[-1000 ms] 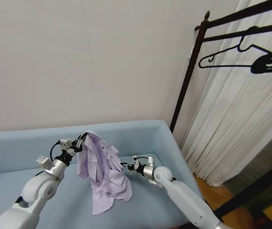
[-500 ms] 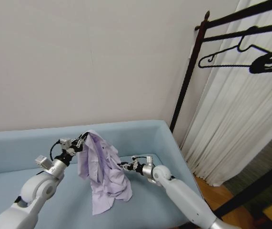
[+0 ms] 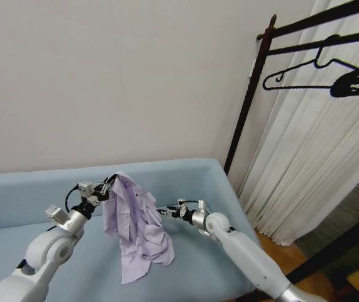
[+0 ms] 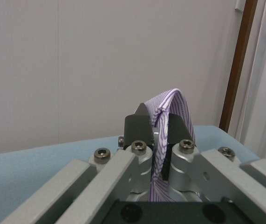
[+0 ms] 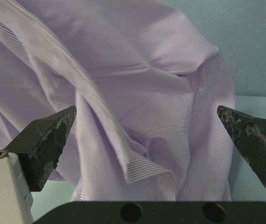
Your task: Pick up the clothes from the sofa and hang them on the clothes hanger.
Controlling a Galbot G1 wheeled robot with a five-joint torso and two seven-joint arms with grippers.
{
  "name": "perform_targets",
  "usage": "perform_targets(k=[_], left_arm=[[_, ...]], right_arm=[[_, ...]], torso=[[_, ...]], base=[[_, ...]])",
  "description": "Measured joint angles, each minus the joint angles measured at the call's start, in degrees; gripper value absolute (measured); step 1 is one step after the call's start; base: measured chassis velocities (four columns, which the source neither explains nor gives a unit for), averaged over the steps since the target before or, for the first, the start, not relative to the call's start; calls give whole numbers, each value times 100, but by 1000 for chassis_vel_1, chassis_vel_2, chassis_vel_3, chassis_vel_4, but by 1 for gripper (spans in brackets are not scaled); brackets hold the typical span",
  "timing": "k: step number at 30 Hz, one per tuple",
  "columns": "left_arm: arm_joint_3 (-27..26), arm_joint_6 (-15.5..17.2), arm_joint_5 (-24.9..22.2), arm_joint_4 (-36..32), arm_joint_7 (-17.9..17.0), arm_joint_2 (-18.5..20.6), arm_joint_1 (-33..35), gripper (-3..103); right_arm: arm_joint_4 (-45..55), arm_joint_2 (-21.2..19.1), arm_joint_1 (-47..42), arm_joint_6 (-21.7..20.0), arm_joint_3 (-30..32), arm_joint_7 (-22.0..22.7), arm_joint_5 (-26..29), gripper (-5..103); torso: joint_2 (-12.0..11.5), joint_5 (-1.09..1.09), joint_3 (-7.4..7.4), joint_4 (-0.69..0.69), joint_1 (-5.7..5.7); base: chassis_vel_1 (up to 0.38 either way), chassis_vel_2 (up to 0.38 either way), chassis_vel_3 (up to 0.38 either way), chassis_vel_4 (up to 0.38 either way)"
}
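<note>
The purple shirt hangs over the sofa, its top fold pinched tight in the left claw. The right claw, jaws spread wide, has edged closer to the cloth, so a second grip looks near; the hanger waits well apart.

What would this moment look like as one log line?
left hand: shut on purple striped shirt, hanging over sofa | right hand: open, facing shirt
</note>
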Motion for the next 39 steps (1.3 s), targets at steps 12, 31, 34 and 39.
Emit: perform_targets(k=[12, 31, 34, 39], left_arm=[[5, 21, -53, -16, 51, 15, -12, 3], [51, 24, -82, 9, 58, -12, -99, 3], [57, 24, -86, 33, 59, -12, -120, 3], [79, 24, -87, 75, 60, -16, -154, 3]], right_arm=[[-119, 158, -181, 11, -21, -168, -113, 95], [-124, 305, -359, 67, 31, -137, -156, 54], [-103, 294, -356, 70, 5, -142, -159, 43], [-70, 299, -335, 69, -39, -154, -157, 21]], torso=[[-1, 0, 0, -1, 0], [0, 0, 0, -1, 0], [-1, 0, 0, -1, 0], [0, 0, 0, -1, 0]], base=[[0, 0, 0, 0], [0, 0, 0, 0], [0, 0, 0, 0], [0, 0, 0, 0]])
